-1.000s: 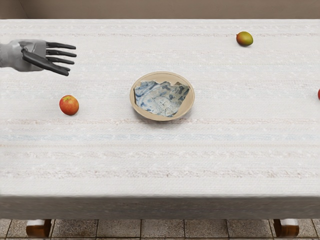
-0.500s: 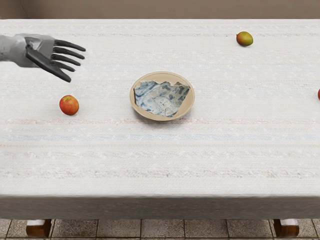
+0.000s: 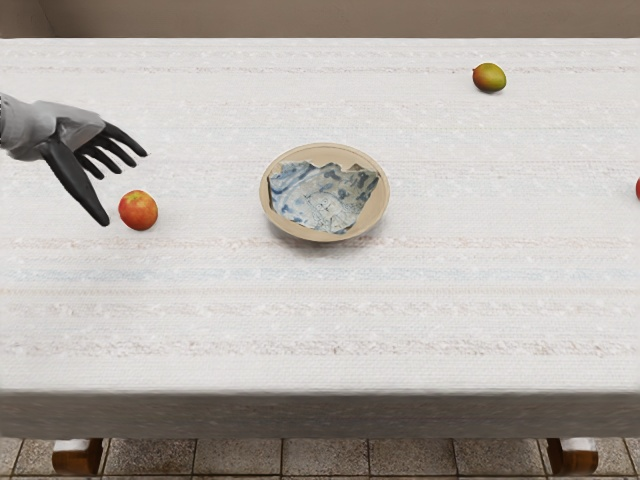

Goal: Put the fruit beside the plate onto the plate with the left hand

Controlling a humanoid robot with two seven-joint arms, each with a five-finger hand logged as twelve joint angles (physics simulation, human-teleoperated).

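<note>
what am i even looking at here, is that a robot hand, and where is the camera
This is a simulator's render, not a photo. The one picture is taken from a humanoid robot's head, looking down at a slant on a table. The dark shape at the left is the robot's left hand, with its five fingers spread and holding nothing. It is close beside a red apple. In the middle lies a plate with a blue pattern. A green-red fruit lies far back on the right, and something red peeks in at the right edge. The right arm is out of view.
</note>
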